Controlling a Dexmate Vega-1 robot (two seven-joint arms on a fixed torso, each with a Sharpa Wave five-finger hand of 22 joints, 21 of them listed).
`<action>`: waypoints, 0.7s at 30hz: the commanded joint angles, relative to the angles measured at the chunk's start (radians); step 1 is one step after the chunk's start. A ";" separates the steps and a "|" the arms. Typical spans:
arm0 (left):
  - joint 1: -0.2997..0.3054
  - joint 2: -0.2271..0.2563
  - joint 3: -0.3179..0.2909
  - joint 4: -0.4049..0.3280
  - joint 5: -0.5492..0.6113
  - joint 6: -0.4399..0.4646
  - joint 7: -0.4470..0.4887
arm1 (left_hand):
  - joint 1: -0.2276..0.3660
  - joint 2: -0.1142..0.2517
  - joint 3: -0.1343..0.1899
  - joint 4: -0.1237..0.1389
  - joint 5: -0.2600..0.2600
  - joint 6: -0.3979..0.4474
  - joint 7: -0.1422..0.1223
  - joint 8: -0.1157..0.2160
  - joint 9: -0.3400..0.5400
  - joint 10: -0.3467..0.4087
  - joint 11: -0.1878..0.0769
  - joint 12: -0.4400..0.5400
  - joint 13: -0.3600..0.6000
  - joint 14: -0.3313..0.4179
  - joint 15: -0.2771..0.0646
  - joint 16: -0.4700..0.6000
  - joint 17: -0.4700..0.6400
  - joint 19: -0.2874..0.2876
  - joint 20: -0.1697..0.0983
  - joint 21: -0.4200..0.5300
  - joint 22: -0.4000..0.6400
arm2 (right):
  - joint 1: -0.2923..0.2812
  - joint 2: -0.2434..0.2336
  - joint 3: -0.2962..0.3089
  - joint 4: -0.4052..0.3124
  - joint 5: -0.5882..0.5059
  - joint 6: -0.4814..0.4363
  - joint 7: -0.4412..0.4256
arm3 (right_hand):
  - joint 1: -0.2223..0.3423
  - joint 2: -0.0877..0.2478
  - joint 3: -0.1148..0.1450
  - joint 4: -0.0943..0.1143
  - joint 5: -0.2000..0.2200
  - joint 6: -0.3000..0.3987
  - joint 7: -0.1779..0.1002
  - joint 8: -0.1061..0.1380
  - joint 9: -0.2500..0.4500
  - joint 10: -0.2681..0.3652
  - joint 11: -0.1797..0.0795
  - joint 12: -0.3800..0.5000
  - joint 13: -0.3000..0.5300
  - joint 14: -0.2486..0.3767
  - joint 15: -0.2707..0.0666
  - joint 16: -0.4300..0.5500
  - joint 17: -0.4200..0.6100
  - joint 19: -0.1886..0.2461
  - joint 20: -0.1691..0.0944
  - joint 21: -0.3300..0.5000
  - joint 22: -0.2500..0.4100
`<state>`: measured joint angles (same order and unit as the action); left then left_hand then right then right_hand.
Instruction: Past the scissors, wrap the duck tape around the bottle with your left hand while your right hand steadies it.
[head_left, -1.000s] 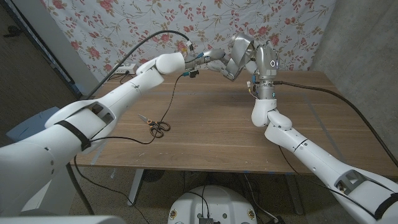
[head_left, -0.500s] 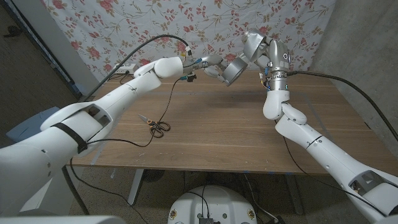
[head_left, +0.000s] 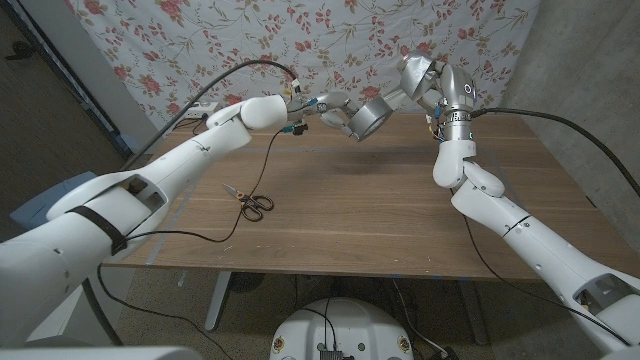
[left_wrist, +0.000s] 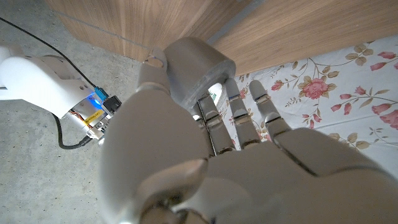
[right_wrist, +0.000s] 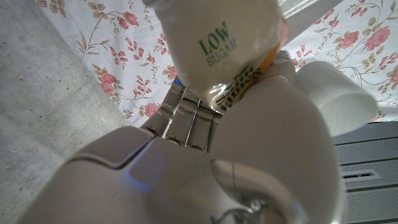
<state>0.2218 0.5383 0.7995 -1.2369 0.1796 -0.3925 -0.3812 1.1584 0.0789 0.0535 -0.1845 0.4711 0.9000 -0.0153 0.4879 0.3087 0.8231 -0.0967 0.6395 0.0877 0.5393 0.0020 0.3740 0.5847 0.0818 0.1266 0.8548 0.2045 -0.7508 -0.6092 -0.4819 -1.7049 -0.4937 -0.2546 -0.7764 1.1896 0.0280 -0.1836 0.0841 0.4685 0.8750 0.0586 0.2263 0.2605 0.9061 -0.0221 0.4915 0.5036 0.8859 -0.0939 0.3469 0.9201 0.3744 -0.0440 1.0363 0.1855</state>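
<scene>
Both hands raised over the far edge of the surface, tape roll and bottle held off it.

The left hand (head_left: 335, 108) grips the grey duck tape (head_left: 367, 119) roll, fingers (left_wrist: 244, 118) through its core as seen in the left wrist view; the roll (left_wrist: 198, 67) hangs in the air above the far middle of the wooden surface (head_left: 350, 215). The right hand (head_left: 425, 78) holds the bottle (head_left: 409, 72) aloft near the far right edge, just beside the roll; contact between the two cannot be told. The right wrist view shows the bottle's (right_wrist: 217, 43) white label reading "LOW SUGAR"; contents not visible. The scissors (head_left: 251, 200) lie on the surface toward its left edge, next to a black cable (head_left: 262, 178). Floral cloth (head_left: 200, 40) backs the surface; grey concrete wall (head_left: 590, 60) on the right.
</scene>
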 joint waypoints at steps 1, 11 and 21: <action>0.028 0.043 -0.015 -0.073 0.008 0.053 -0.012 | 0.070 0.071 0.219 0.225 0.011 0.058 -0.039 0.128 0.128 0.116 -0.103 0.094 0.667 0.059 -0.232 -0.007 0.005 -0.004 -0.004 0.008 0.002 | 0.048 -0.003 -0.056 0.048 -0.081 -0.143 0.007 | 0.142 0.141 -0.004 0.004 0.006 0.231 -0.231 0.005 0.004 0.099 -0.108 0.000 0.006 0.029 -0.134 -0.006 -0.001 0.000 -0.145 0.000 0.000; 0.048 0.072 -0.026 -0.135 0.013 0.064 -0.030 | 0.073 0.068 0.219 0.229 0.015 0.059 -0.041 0.134 0.124 0.122 -0.103 0.090 0.664 0.061 -0.232 -0.015 0.013 -0.007 -0.004 0.011 0.001 | 0.107 0.055 -0.115 0.219 -0.157 -0.263 -0.133 | 0.145 0.141 -0.011 0.010 0.009 0.235 -0.237 0.006 0.004 0.110 -0.109 0.000 0.006 0.034 -0.134 -0.013 -0.007 0.001 -0.141 0.000 0.000; 0.058 0.078 -0.039 -0.151 -0.003 0.062 -0.042 | 0.076 0.069 0.218 0.231 0.016 0.055 -0.038 0.137 0.123 0.121 -0.103 0.089 0.670 0.066 -0.233 -0.019 0.022 -0.007 -0.003 0.015 0.001 | 0.182 0.121 -0.193 0.451 -0.201 -0.345 -0.322 | 0.148 0.141 -0.016 0.014 0.012 0.235 -0.240 0.004 0.004 0.110 -0.110 -0.003 0.008 0.036 -0.135 -0.019 -0.011 0.001 -0.145 -0.001 0.000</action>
<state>0.2677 0.6028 0.7732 -1.3617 0.1886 -0.3349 -0.4061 1.1657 0.0729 0.0477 -0.1788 0.4826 0.8950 -0.0487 0.4873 0.2627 0.8030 -0.1165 0.6238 0.0270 0.6022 -0.0609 0.3560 0.6005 0.0799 0.1247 0.8627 0.2047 -0.6386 -0.5441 -0.6022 -1.4625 -0.6481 -0.5056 -0.9363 1.1895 0.0275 -0.1991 0.0938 0.4755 0.8864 0.0434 0.2235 0.2631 0.9260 -0.0418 0.4848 0.5080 0.9078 -0.1155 0.3286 0.9074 0.3745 -0.0440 1.0364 0.1857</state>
